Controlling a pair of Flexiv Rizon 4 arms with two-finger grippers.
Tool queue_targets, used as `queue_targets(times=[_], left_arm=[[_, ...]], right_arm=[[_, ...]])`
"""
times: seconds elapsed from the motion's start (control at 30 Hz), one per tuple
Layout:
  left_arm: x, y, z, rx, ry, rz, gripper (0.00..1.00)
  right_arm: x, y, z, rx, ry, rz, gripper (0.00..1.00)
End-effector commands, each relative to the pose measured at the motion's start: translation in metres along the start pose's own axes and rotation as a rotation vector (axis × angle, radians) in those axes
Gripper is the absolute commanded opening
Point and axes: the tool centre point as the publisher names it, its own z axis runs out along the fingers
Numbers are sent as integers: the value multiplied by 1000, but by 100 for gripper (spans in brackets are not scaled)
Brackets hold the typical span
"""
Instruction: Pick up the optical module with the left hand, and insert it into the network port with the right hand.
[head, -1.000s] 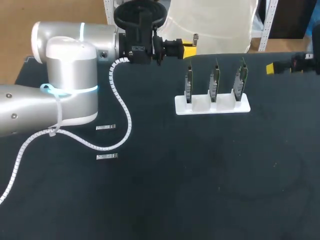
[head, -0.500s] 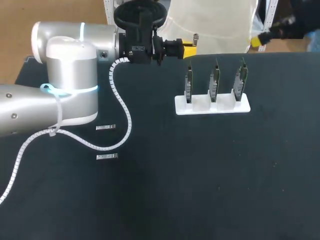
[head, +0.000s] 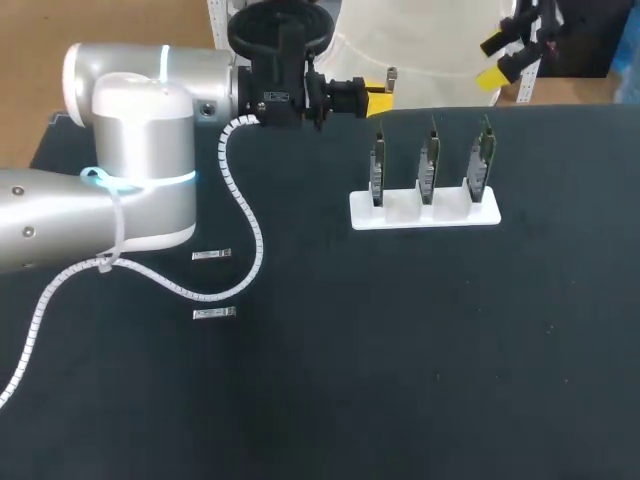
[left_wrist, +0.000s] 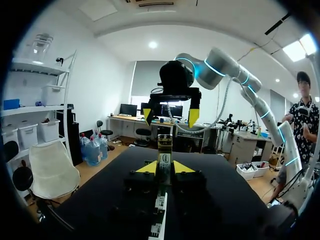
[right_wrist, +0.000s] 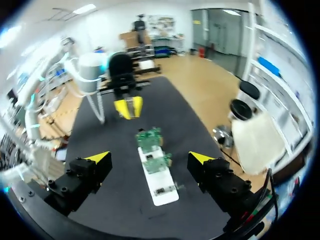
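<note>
My left gripper (head: 380, 92) hangs over the table's far edge, shut on a small silver optical module (head: 391, 74) that sticks up from between its yellow tips. The left wrist view has that module (left_wrist: 164, 159) upright between the fingers of the left gripper (left_wrist: 165, 167). A white stand (head: 405, 212) carries three upright green port boards (head: 428, 165). My right gripper (head: 497, 58) is raised past the table's far right, open and empty. From the right gripper (right_wrist: 149, 158) I look down on the stand (right_wrist: 162, 189), with my left gripper (right_wrist: 128, 107) beyond it.
Two spare silver modules (head: 211, 255) (head: 213, 313) lie on the black table, left of centre. The left arm's white spiral cable (head: 250, 235) droops over the table between them and the stand.
The right gripper has risen from the table's right edge and swung left to a spot above the far edge. The left arm and its module have stayed still.
</note>
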Motion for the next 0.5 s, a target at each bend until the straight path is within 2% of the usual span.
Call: queue_targets(times=[0.03, 0.23, 0.5], left_arm=[[1, 0, 1, -2, -4, 1, 0], [1, 0, 1, -2, -4, 1, 0], [1, 0, 1, -2, -4, 1, 0]], right_arm=[[-10, 3, 9, -277, -25, -79, 100], [-19, 14, 26, -223, -21, -139, 100], [-25, 18, 40, -213, -21, -169, 100]])
